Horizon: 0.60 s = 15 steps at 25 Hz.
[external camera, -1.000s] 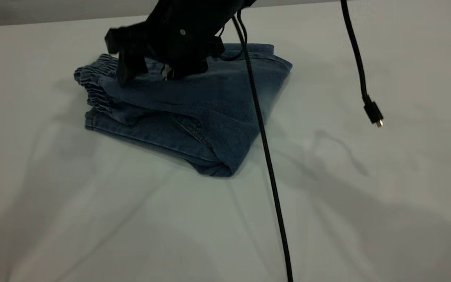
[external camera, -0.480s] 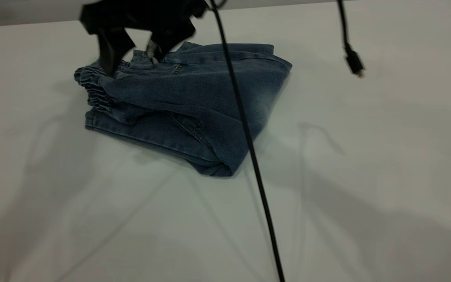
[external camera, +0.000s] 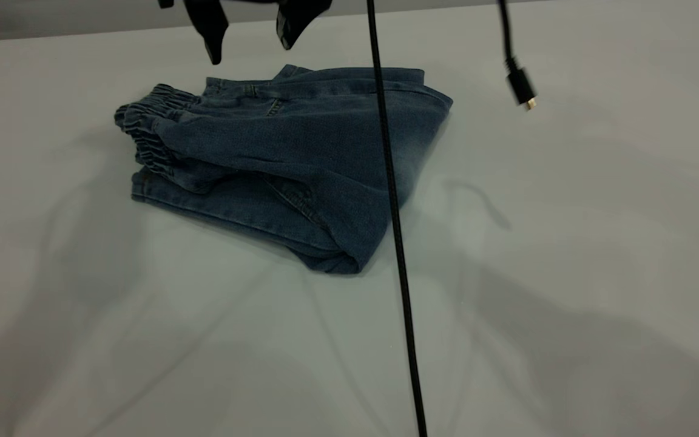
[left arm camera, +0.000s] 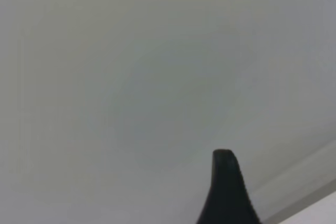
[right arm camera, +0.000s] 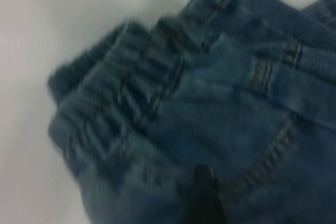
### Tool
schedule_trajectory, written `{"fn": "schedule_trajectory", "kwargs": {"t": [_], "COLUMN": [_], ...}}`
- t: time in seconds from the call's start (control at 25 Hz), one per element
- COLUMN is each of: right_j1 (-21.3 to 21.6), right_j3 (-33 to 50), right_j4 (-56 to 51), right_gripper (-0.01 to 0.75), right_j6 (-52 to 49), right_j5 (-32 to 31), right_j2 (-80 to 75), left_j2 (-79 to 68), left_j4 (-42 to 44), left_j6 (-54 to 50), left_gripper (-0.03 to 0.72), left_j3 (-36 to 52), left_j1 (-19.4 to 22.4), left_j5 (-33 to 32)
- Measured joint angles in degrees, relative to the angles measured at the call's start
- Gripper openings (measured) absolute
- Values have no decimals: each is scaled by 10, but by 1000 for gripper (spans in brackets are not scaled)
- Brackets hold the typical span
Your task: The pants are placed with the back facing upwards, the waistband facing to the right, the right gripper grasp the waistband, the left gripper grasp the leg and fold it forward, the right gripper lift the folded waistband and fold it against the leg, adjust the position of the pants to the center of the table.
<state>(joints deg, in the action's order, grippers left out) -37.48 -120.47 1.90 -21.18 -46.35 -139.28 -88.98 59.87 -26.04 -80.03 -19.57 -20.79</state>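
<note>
The jaws of the right gripper (external camera: 250, 53) are wide apart and hold nothing. One finger (external camera: 213, 30) and the other finger (external camera: 295, 21) hang in the air with a big gap between them. For the left gripper (left arm camera: 226, 187), only one black tip shows, so I cannot tell if its jaws are apart or together.

The near part of the table (external camera: 204, 364) is bare and grey, with soft shadows on it. A long black cable (external camera: 401, 273) runs from the near edge up toward the far side. It crosses in front of the right part of the pants (external camera: 301, 158).

The pants lie folded into a thick pile on the table, a bit left of the middle and toward the far side. They lie flat and nothing touches them. The waistband (external camera: 149, 130) is at the left end of the pile, all bunched and wrinkly. The right end is a smooth folded edge.

To the right, well apart from the pants, a short cable with a plug (external camera: 522, 91) hangs above the table.

Farthest off, the right gripper is up high, over the far left part of the pants. Its wrist view looks down on the waistband (right arm camera: 131, 93) and a belt loop (right arm camera: 260, 74). The left wrist view shows mostly plain grey wall ahead of the left gripper.
</note>
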Motion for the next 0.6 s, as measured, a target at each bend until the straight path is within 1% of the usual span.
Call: {"fn": "schedule_trajectory", "kwargs": {"t": [0.08, 0.2, 0.32, 0.52, 0.6], "right_j1": [0, -4, -16, -23, -23], "right_j3": [0, 0, 0, 0, 0], "right_j4": [-10, -52, -83, -72, -61], "right_gripper": [505, 505, 505, 505, 505], "right_j6": [-25, -57, -63, -102, -119], "right_j5": [11, 10, 34, 77, 77], "right_j2": [-12, -29, -48, -81, -95], "left_j2": [1, 1, 1, 1, 3], "left_j4": [0, 0, 0, 0, 0], "left_j6": [0, 0, -1, -1, -1], "left_gripper": [454, 454, 454, 454, 454], "left_j3": [0, 0, 0, 0, 0], "left_j1": [0, 0, 0, 0, 0], "left_j5": [0, -1, -1, -3, -3]}}
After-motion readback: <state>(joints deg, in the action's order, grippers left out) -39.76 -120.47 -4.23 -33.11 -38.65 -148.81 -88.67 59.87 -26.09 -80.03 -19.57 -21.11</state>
